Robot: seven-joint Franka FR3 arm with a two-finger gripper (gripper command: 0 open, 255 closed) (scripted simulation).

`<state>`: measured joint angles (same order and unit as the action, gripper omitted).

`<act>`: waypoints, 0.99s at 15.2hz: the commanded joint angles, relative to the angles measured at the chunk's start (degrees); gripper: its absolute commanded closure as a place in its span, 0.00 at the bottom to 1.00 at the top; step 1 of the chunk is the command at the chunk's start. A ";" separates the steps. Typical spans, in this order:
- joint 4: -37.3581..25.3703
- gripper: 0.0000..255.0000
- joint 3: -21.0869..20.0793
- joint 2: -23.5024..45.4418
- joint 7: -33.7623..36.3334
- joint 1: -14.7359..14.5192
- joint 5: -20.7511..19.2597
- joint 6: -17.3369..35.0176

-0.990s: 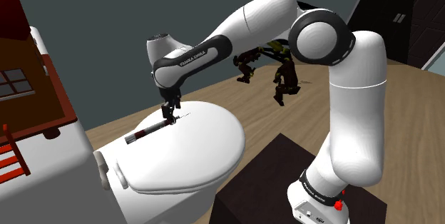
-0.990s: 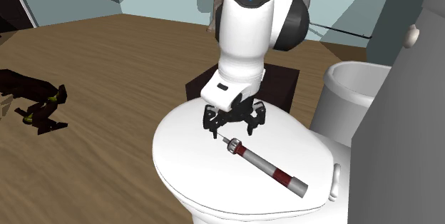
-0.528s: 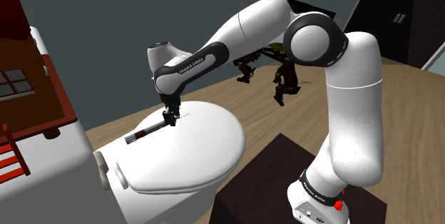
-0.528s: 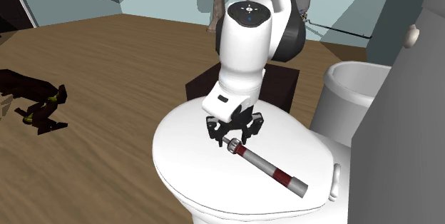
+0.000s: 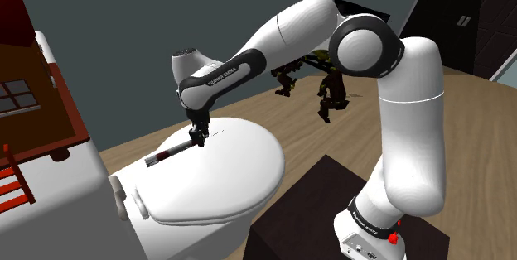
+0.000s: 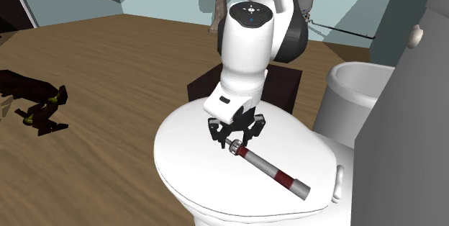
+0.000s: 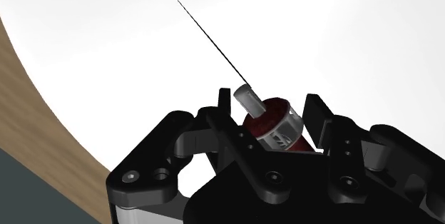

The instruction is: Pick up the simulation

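Red and white bands ring the syringe (image 6: 270, 168), the task's thing, a slim tube with a grey cap at its far end, a grey nozzle at the near end and a thin dark needle beyond that. It lies flat on the closed white toilet lid (image 6: 191, 170). In the second exterior view its body runs from the gripper (image 6: 234, 137) toward 4 o'clock; in the shoulder view the syringe (image 5: 170, 151) stretches from the gripper (image 5: 197, 140) toward 8 o'clock across the toilet lid (image 5: 236, 175). From the wrist we see the syringe (image 7: 274, 126) up close: a clear barrel filled with dark red, the grey nozzle in front, and the needle reaching out over the bare toilet lid (image 7: 335, 30). A small white mark sits on the barrel, but we cannot read it. White lettering runs along the dark band of the arm (image 5: 222, 72) just above the wrist; it is too small for us to make out with any certainty. The gripper (image 7: 268, 101) stands nearly upright over the lid at the needle end of the syringe. Its black fingers (image 7: 316, 115) stand apart around the red barrel just behind the nozzle, one on each side, with the tube not yet clasped between them and resting on the lid.
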<state>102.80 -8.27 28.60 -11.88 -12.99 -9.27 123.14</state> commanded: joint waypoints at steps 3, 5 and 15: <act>-0.35 1.00 -0.13 -0.89 -0.16 0.03 0.22 -1.23; -0.67 1.00 -0.23 -1.76 -0.34 0.09 0.42 -2.40; -2.99 1.00 -0.65 -5.63 -1.21 0.30 1.36 -8.51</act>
<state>99.96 -8.90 23.36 -12.99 -12.73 -7.99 115.18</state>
